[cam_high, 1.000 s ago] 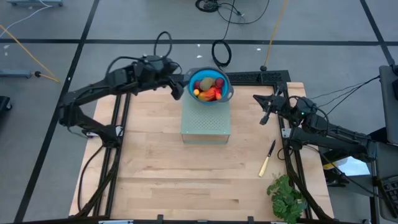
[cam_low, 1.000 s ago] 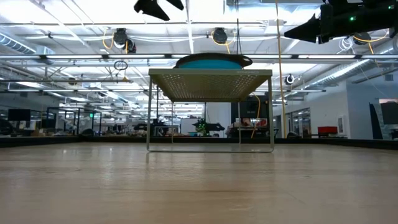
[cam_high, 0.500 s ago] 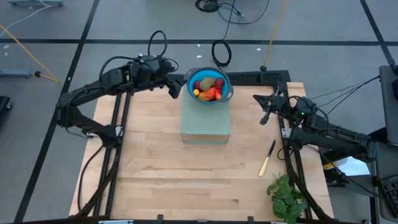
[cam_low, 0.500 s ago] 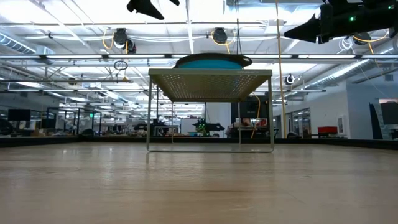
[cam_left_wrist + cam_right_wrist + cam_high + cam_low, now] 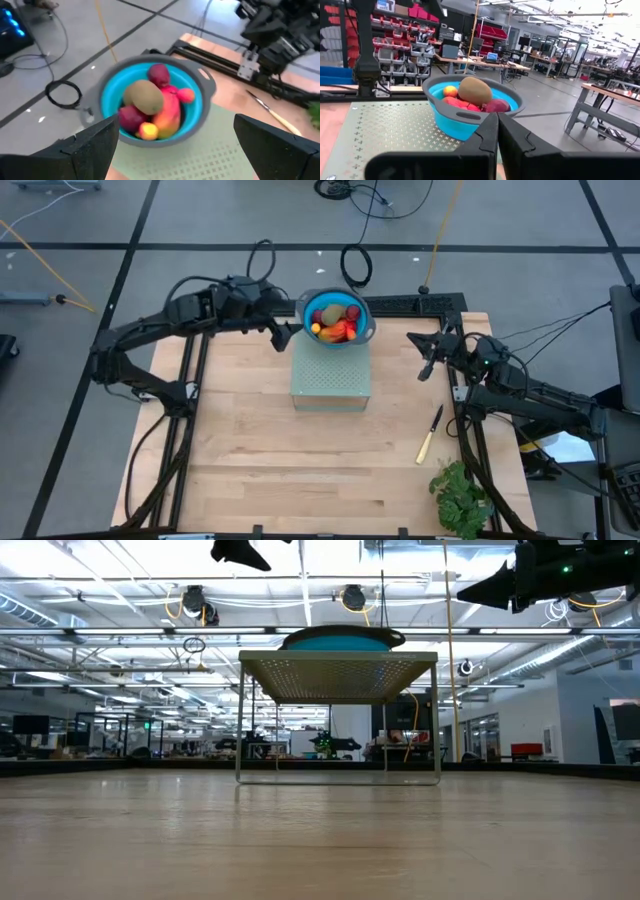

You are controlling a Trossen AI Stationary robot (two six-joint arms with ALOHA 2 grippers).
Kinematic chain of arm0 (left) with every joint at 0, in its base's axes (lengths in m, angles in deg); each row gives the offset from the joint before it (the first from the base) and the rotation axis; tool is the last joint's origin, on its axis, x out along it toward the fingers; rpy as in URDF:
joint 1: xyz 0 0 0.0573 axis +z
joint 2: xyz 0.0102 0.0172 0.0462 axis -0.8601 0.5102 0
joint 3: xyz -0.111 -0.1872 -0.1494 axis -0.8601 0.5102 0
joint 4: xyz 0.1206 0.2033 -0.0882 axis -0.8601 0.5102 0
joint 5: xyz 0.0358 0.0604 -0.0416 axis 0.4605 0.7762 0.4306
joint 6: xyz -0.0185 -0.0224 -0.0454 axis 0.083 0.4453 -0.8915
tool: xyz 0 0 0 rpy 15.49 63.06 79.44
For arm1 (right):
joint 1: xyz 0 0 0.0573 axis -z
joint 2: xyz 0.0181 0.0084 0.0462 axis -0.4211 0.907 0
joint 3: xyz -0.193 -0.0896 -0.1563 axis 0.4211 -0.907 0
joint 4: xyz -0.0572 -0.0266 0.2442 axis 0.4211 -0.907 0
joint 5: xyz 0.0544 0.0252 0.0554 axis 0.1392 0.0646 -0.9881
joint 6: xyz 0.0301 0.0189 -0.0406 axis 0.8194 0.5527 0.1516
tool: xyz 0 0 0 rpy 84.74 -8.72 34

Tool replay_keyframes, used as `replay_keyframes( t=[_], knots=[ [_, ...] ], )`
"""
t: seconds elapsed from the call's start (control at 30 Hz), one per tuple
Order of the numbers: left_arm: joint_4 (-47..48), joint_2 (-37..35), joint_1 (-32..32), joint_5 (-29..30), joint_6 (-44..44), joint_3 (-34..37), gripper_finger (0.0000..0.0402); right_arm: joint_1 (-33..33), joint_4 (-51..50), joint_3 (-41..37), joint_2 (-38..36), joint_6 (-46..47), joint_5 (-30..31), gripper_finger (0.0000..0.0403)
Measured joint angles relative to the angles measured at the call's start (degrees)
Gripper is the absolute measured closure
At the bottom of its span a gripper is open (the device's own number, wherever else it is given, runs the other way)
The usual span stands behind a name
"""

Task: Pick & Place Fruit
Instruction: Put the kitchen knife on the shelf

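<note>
A wooden table (image 5: 300, 450) seen from above holds a pale green perforated stand (image 5: 331, 372) at its far centre. A blue bowl (image 5: 335, 302) with a grey rim sits on the far end of the stand, and all the fruit (image 5: 336, 321) lies heaped inside it: a brownish-green oval (image 5: 143, 97) on top, two dark red round ones, a larger orange-red oblong and small orange pieces.

The left gripper (image 5: 283, 334) hangs at about 9 o'clock from the bowl, just beside its rim and raised above the stand. Its fingers (image 5: 90, 150) are spread wide apart and hold nothing. From this gripper, the fruit lies toward 3 o'clock and slightly below. In the left wrist view the bowl sits directly ahead between the two fingers.

The right gripper (image 5: 427, 365) waits at about 4 o'clock from the bowl, well apart from it, above the table's right edge. Its fingers (image 5: 485, 140) are pressed together and empty.

The left arm is clearly nearer the fruit. The oval looks like the most exposed piece; its long axis runs roughly across the gap between the left fingers, so the gripper probably needs to turn before closing across its narrow width.

A knife (image 5: 429, 434) and a leafy bunch (image 5: 460, 498) lie at the table's near right, away from both grippers.
</note>
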Motion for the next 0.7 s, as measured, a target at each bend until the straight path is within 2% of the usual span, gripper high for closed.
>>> replay_keyframes(
  t=[0.37,0.47,0.7],
  knots=[
    [-9.51,-1.79,-4.38,0.16,-0.78,10.43,0.0009,-0.02,-0.9,0.0,0.01,1.82,-0.21,0.0399],
    [-15.25,-2.84,-5.52,0.02,-0.84,13.39,0.0009,-0.02,-1.19,0.0,0.04,3.01,-0.32,0.0399],
    [-22.21,-7.72,-8.03,-0.02,-1.48,22.8,0.0009,-0.04,-1.26,0.0,0.29,5.09,-4.68,0.0399]
  ],
)
